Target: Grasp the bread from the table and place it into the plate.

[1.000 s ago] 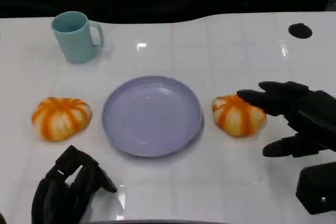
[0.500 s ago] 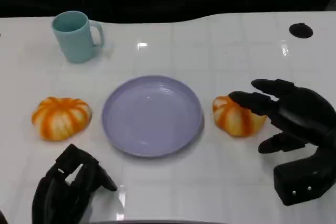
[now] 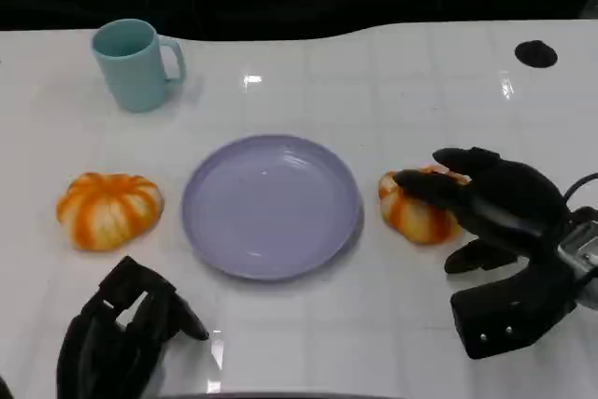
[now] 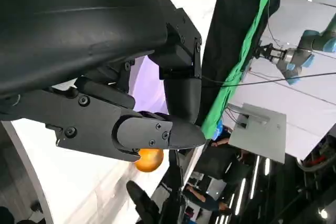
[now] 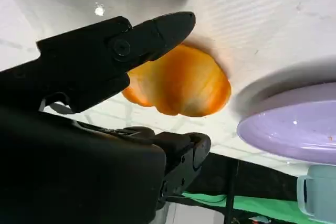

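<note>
The right robot hand (image 3: 491,203), fingers spread and not yet closed, reaches over the round orange-and-white striped bread (image 3: 418,210) lying on the white table (image 3: 392,91) just beside the lavender plate (image 3: 271,205); the bread is likely light and squashy, best cupped gently around its sides.

Your head view looks down from above the near edge onto the glossy white table (image 3: 374,72). Your right wrist view sits low and close, facing left toward the round lilac plate (image 5: 294,129), which all three views share (image 3: 271,205) (image 4: 149,85). Your left wrist view faces right, tipped on its side.
</note>
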Controlling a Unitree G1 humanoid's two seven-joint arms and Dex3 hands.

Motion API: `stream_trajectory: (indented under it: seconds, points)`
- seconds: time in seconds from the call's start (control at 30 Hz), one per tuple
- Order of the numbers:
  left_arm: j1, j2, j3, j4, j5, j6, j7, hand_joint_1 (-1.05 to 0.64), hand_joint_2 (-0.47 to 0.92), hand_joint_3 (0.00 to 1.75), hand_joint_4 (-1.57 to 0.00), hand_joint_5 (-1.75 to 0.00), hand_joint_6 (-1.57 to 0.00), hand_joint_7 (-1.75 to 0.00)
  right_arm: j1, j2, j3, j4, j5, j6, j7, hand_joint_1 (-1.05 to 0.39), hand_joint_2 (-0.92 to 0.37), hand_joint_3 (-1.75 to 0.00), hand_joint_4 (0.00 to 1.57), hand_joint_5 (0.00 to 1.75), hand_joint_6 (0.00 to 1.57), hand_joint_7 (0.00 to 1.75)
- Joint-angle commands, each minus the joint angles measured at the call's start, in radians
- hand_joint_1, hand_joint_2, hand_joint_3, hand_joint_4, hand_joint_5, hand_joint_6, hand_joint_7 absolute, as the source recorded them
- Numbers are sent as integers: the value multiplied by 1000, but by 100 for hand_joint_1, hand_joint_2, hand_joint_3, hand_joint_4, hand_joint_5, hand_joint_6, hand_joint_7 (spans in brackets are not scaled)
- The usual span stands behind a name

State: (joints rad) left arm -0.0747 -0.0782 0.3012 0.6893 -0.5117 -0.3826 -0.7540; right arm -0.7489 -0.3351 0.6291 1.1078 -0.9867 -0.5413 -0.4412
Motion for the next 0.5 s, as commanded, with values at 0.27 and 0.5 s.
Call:
stream_trajectory:
  seconds: [0.27, 0.5]
  points:
    - [15, 11, 1, -21, 3, -2, 1, -57, 92, 26, -63, -175, -50, -153, -52, 51, 46, 109, 24, 50, -24, -47, -90, -1, 29, 21, 32, 5]
    - [21, 7, 0, -34, 1, 10, 10, -57, 92, 25, -64, -175, -51, -152, -46, 64, 45, 139, 51, 41, -78, -30, -92, -4, 34, 99, 64, 16]
